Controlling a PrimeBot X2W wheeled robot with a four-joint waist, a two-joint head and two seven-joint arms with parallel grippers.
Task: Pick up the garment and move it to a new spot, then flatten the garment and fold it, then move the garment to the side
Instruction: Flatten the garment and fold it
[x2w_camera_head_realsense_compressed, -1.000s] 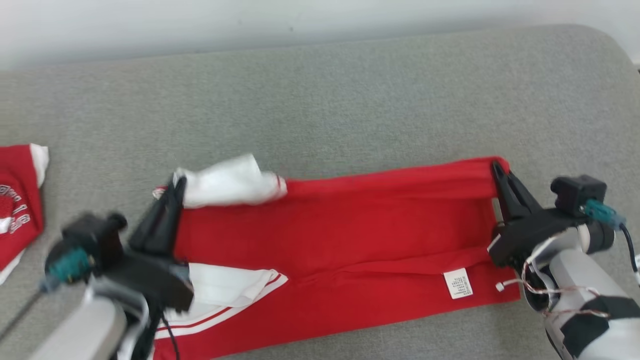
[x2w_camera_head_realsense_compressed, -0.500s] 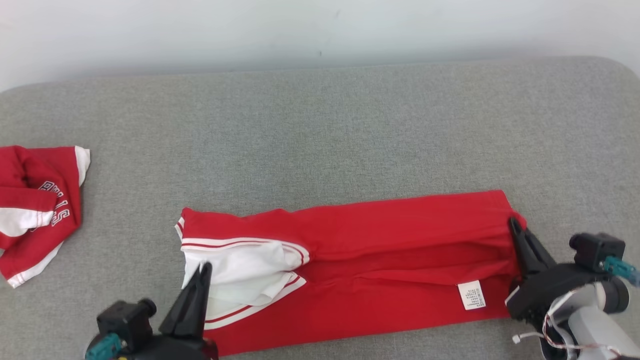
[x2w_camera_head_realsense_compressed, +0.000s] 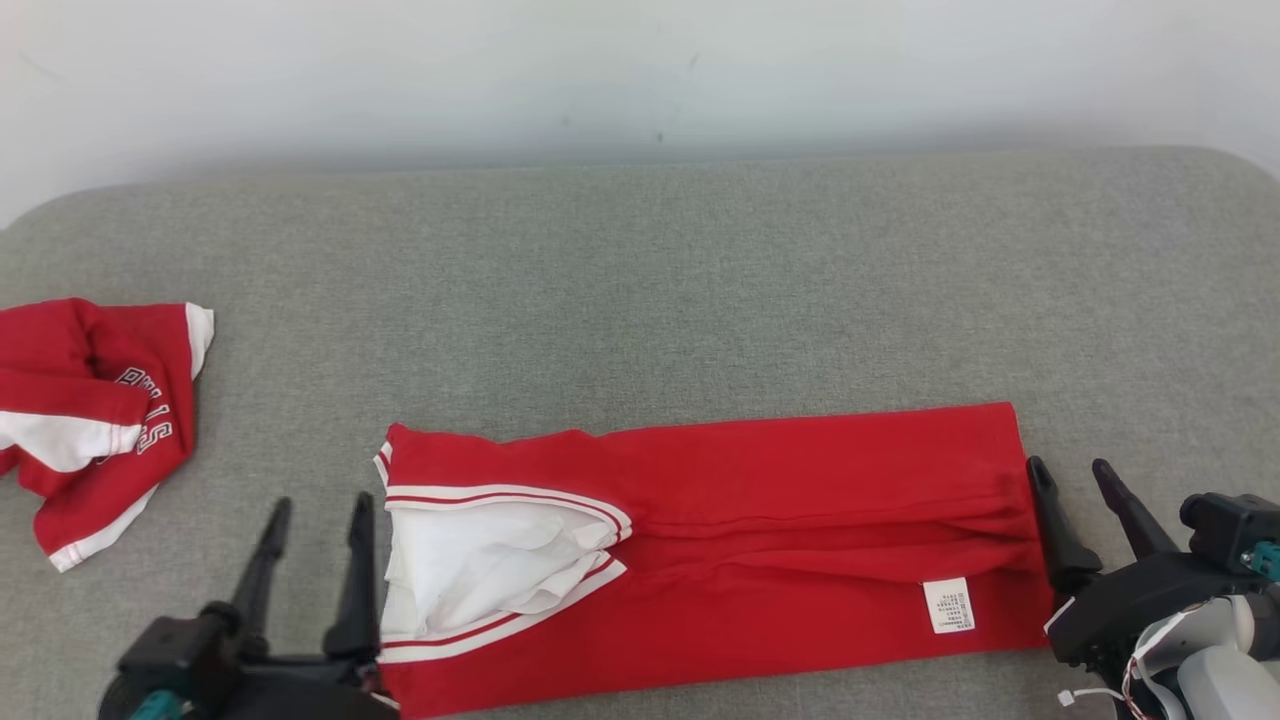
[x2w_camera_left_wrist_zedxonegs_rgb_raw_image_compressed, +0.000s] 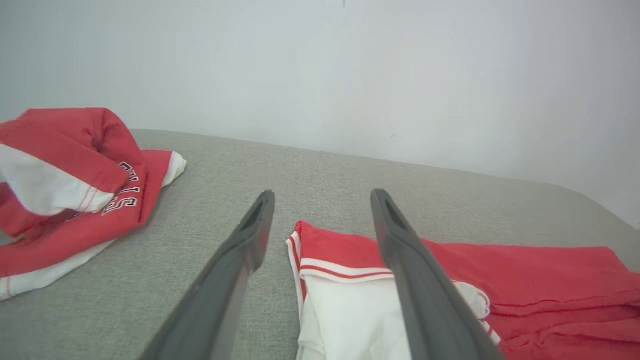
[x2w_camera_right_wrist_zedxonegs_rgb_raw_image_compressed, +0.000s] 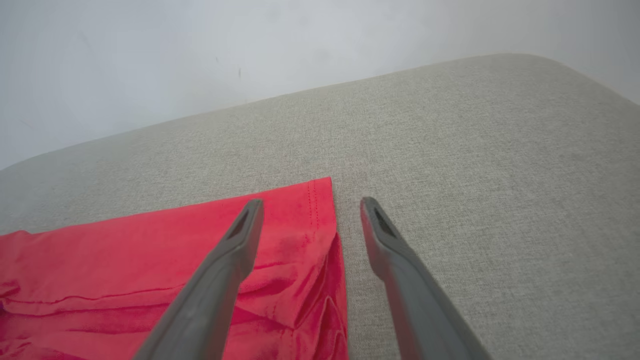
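My left tool (x2w_camera_head_realsense_compressed: 322, 500) is let go. Its two dark fingers (x2w_camera_head_realsense_compressed: 358, 570) stand wide apart with nothing between them but grey cloth. The finger nearer the middle sits just beside the left end of the red garment (x2w_camera_head_realsense_compressed: 800, 500). In the left wrist view that same finger crosses in front of the white sleeve (x2w_camera_head_realsense_compressed: 480, 560). I cannot tell if it touches the sleeve.

My right tool (x2w_camera_head_realsense_compressed: 1067, 464) is let go too, with its fingers spread and holding nothing. It sits just beside the right end of the red garment. In the right wrist view one finger is over the red cloth and the other is over the grey cushion (x2w_camera_head_realsense_compressed: 640, 280). The red hem runs between them.

The red garment lies flat on the near part of the grey cushion, between my two tools. It is folded into a long strip that runs from left to right. The white sleeve with red stripes is at its left end. A small white tag (x2w_camera_head_realsense_compressed: 947, 605) is near its right end, by the near edge.

Far off to the left, a second red garment (x2w_camera_head_realsense_compressed: 90, 400) lies in a bunch, with white letters on it. It is well apart from the strip. Behind the grey cushion is a pale wall (x2w_camera_head_realsense_compressed: 640, 70).
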